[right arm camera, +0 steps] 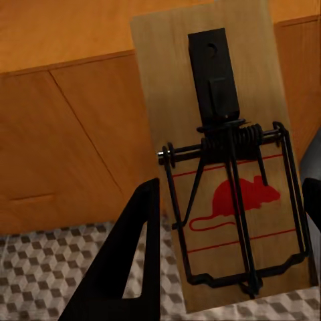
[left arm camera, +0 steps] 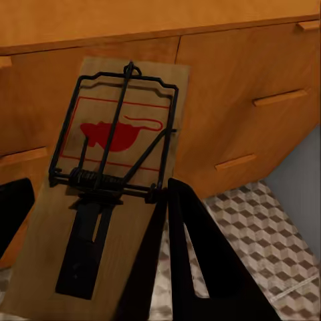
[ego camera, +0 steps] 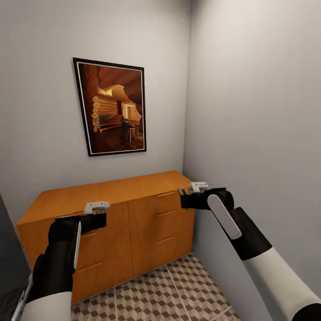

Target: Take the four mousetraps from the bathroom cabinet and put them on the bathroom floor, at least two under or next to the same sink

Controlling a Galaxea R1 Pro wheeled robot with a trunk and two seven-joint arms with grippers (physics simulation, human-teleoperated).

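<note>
Now both arms are up in front of the cabinet (ego camera: 129, 209), a mousetrap in each tool.

Left tool (ego camera: 96, 209) is clamped on the left mousetrap (left arm camera: 110, 174), right tool (ego camera: 196, 189) clamped on the right mousetrap (right arm camera: 224, 154); both are held in the air, just near of the cabinet front. No writing to read, just a red mouse outline inside red lines on each wooden base. Framed picture (ego camera: 113, 107) hangs on the far wall above the cabinet. Cube-pattern bathroom floor (ego camera: 174, 290) lies open below, though the right-hand wall runs close beside the right arm.
</note>
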